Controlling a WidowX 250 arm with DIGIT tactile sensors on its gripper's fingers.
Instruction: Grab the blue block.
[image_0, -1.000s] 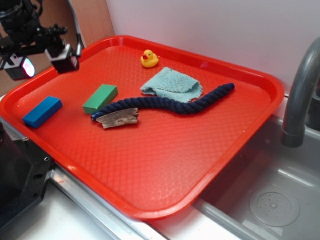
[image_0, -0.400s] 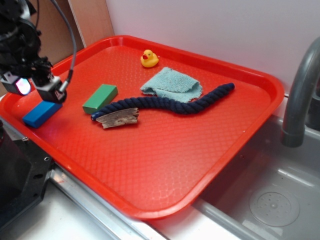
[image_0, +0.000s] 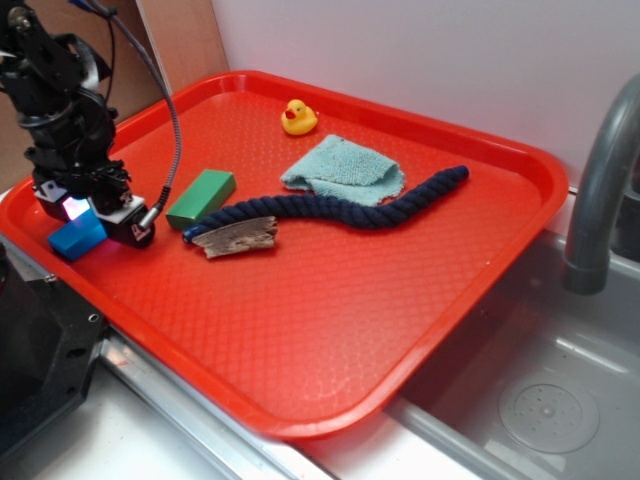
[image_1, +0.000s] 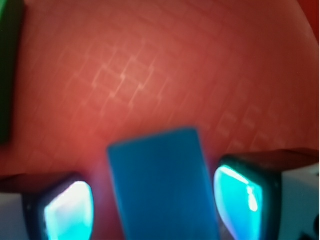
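Red plastic forms the big tray (image_0: 330, 330), its waffle-textured floor carrying everything here, with a grey sink (image_0: 520, 400) and a curved faucet (image_0: 600, 190) off its right edge. The black robot arm (image_0: 55, 90) reaches down over the tray's left corner. A dark navy braided rope (image_0: 340, 210) snakes across the middle, and a folded light teal cloth (image_0: 345, 168) lies just behind it, touching the rope's far side. The gripper (image_0: 95, 215) sits low at the tray surface, straddling the blue block (image_0: 72, 238); in the wrist view the blue block (image_1: 162, 185) lies between the two glowing finger pads (image_1: 240, 192), with a strip of red tray showing on each side, so the jaws stand apart and are not pressing on it. The green block (image_0: 200, 197) rests just right of the gripper, near the rope's left end, and shows as a dark green edge (image_1: 9, 70) at the wrist view's upper left. A flat scrap of weathered wood (image_0: 235, 236) lies against the rope's near side. A small yellow rubber duck (image_0: 298, 118) stands near the tray's far rim, well apart from the blocks.
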